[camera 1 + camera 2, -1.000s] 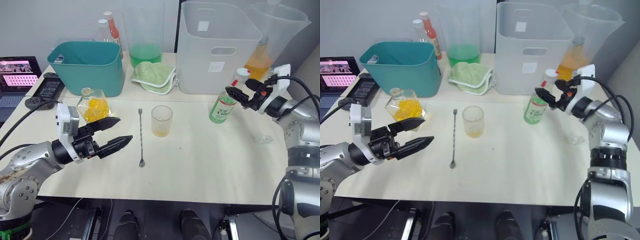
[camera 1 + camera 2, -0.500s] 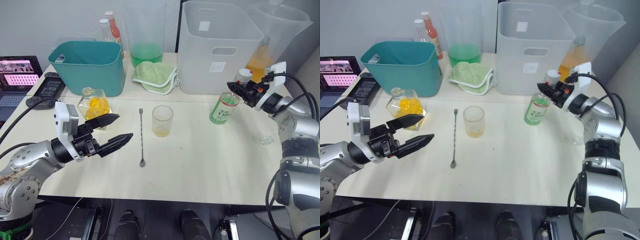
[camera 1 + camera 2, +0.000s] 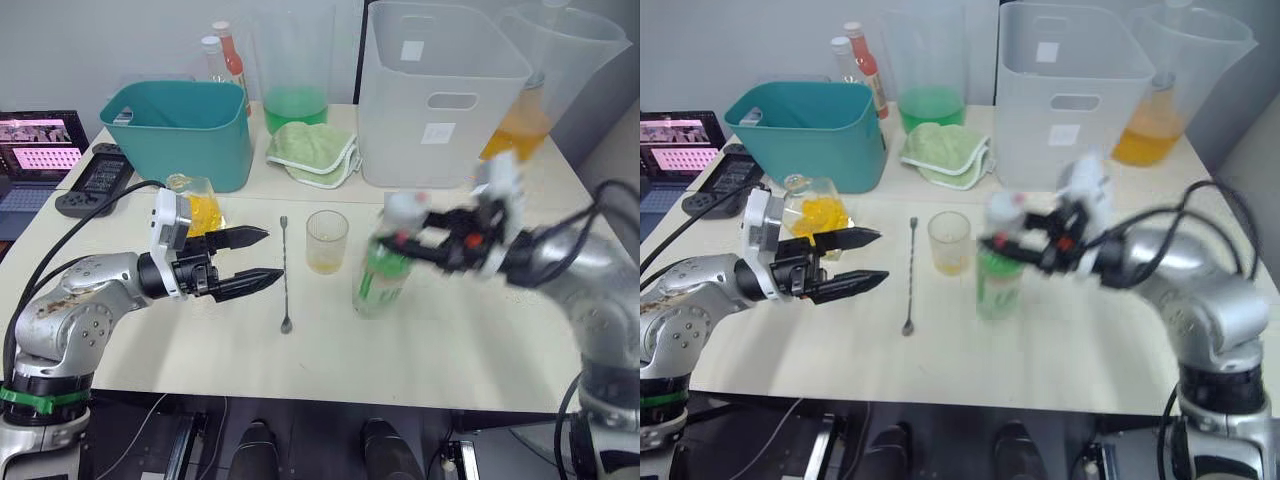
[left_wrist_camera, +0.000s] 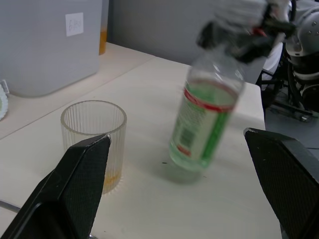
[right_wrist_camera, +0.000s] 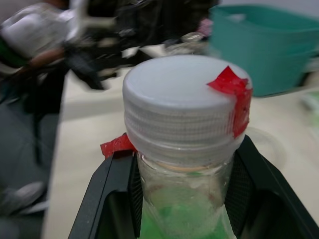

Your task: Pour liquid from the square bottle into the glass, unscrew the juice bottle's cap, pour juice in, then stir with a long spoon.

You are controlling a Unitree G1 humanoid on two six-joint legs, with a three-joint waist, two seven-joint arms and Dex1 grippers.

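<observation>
The green juice bottle [image 3: 380,282] with its white cap [image 5: 182,94] is held tilted just right of the ribbed glass [image 3: 326,240], which has a little orange liquid at the bottom. My right gripper [image 3: 402,238] is shut on the bottle's neck, one finger [image 5: 107,199] on each side. Whether the bottle's base touches the table I cannot tell. The long spoon [image 3: 284,275] lies flat left of the glass. Behind my left gripper [image 3: 272,253] sits the square bottle [image 3: 197,208] with yellow liquid. That gripper is open and empty, its tips pointing at the spoon.
A teal bin [image 3: 180,125] and a tall white bin [image 3: 440,90] stand at the back, with a green cloth [image 3: 312,152] and a beaker of green liquid [image 3: 292,100] between them. An orange-filled pitcher [image 3: 522,125] is far right. A laptop [image 3: 35,150] sits at the left edge.
My right gripper has closed on the juice bottle's neck and carried it left, from the table's right side to beside the glass. My left gripper has shifted slightly right, toward the spoon.
</observation>
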